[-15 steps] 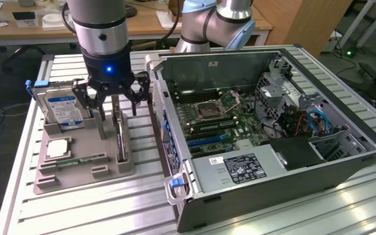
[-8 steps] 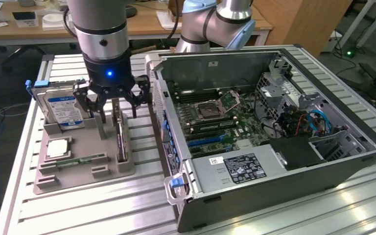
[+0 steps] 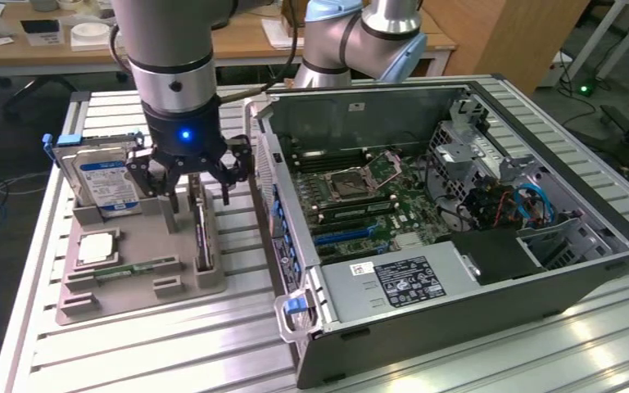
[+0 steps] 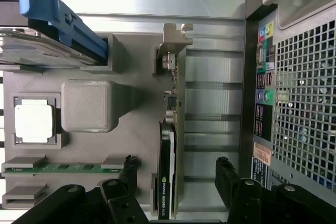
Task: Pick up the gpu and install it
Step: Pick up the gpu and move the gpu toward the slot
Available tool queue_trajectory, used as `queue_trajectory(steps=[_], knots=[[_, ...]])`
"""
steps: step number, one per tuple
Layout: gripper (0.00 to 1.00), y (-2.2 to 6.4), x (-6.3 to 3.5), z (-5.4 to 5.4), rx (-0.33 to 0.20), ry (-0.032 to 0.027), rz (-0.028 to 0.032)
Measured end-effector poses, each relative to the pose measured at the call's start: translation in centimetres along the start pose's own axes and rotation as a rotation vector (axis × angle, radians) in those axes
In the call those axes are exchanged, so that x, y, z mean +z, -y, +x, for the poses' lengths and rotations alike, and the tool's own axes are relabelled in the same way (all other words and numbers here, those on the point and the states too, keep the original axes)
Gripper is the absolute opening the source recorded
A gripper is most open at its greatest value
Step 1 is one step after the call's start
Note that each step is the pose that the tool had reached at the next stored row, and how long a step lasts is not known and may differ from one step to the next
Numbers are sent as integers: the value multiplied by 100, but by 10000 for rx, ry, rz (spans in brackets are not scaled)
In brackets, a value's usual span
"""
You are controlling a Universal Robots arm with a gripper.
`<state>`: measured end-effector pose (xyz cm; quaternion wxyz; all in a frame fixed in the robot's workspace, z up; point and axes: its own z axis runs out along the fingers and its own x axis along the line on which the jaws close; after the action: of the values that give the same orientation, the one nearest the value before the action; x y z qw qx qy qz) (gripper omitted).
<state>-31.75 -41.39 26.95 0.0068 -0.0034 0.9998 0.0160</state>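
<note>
- My pincer is wide open and holds nothing. Its fingers straddle the gpu, with a gap on each side.
- The gpu stands on its long edge in a slot of the grey parts holder, left of centre in the exterior view. It sits between the hard drive and the open computer case.
- Its silvery bracket is at the end of the card away from my fingers.
- Risk, as I judge it: the gaps look not quite even, so one finger would meet the card first. That could lever the card sideways in its slot, and I would then grip it tilted.
- Risk: I am placed toward one end rather than over the middle. The bracket end could sag or drag in the holder when lifted.
- Risk: a hard squeeze on the black cooler face could slip or strain the card.
- Risk: the case wall is near my outer finger, and the hard drive is near the other. Any sideways drift could knock one of them.
</note>
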Motion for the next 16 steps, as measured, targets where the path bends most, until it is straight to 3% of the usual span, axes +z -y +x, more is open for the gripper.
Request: queue_trajectory(steps=[16], knots=[[71,23,220,3,18,1,1]])
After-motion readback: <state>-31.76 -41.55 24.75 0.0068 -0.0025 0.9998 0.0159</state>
